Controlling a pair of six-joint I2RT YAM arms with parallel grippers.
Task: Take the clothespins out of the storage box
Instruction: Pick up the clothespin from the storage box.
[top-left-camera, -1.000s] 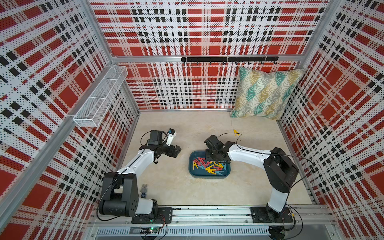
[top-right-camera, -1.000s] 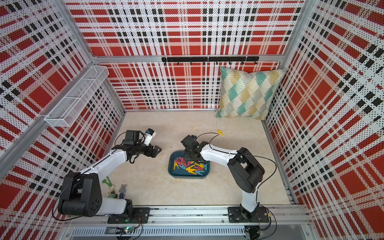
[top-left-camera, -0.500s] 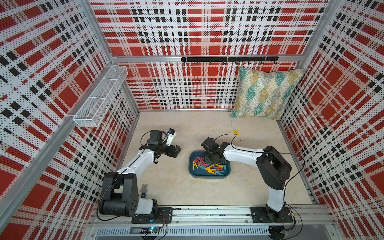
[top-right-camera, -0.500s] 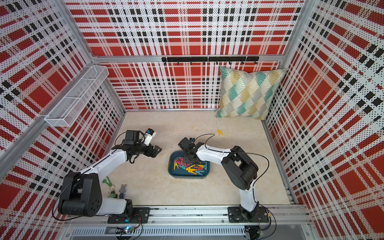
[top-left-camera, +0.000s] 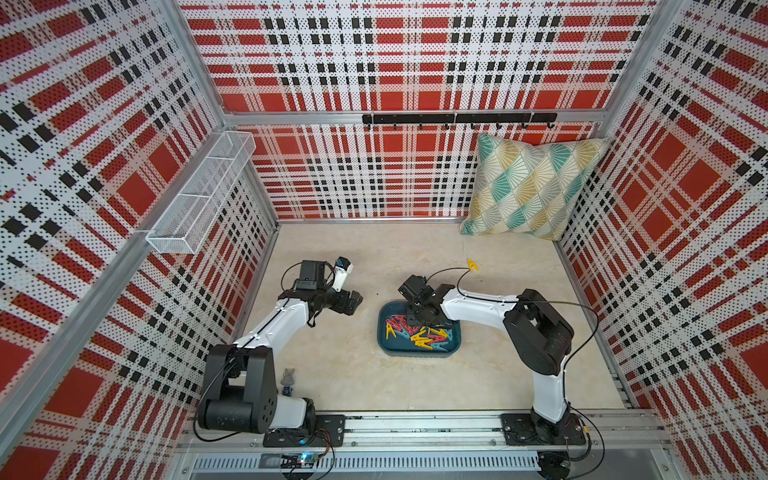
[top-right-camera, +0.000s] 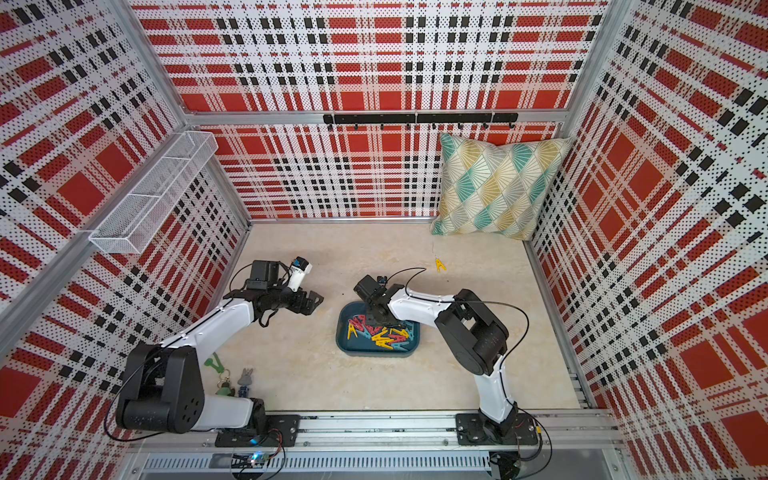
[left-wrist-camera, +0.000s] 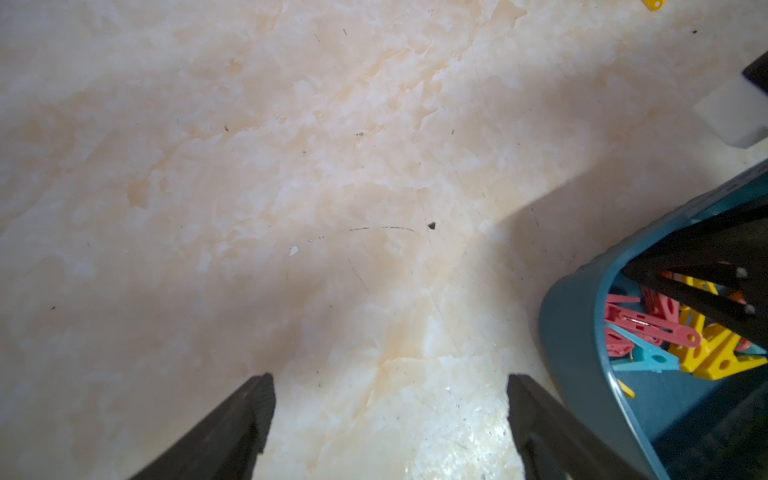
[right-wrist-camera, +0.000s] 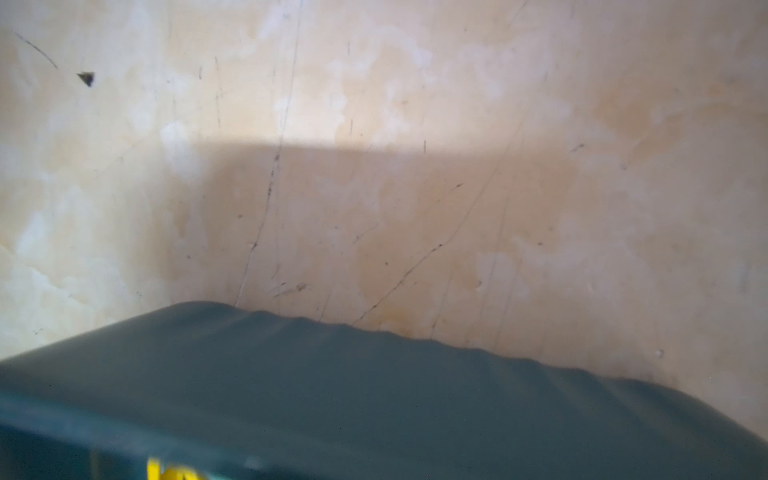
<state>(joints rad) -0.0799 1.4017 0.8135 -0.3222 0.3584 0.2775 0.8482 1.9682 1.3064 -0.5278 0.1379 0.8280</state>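
Note:
The storage box (top-left-camera: 384, 345) (top-right-camera: 344, 340) is a dark teal tray on the floor with several red, yellow and blue clothespins (top-left-camera: 419, 334) (top-right-camera: 382, 334) (left-wrist-camera: 648, 328) heaped in it. One yellow clothespin (top-left-camera: 472, 264) (top-right-camera: 439, 264) lies on the floor beyond the box. My right gripper (top-left-camera: 419, 321) (top-right-camera: 376, 319) reaches down into the box's far side. In the left wrist view its dark fingers (left-wrist-camera: 685, 269) stand close together among the pins, and whether they pinch one is hidden. The right wrist view shows mostly bare floor above the blurred box wall (right-wrist-camera: 374, 395). My left gripper (top-left-camera: 354, 301) (top-right-camera: 314, 301) (left-wrist-camera: 390, 399) is open and empty, left of the box.
A patterned pillow (top-left-camera: 532, 191) leans in the far right corner. A white wire basket (top-left-camera: 199, 195) hangs on the left wall and a black hook rail (top-left-camera: 457, 118) on the back wall. Small toy keyrings (top-right-camera: 232, 380) lie by the left arm's base.
My right gripper has sunk into the box, and its elbow has swung nearer the front. The left arm has not moved.

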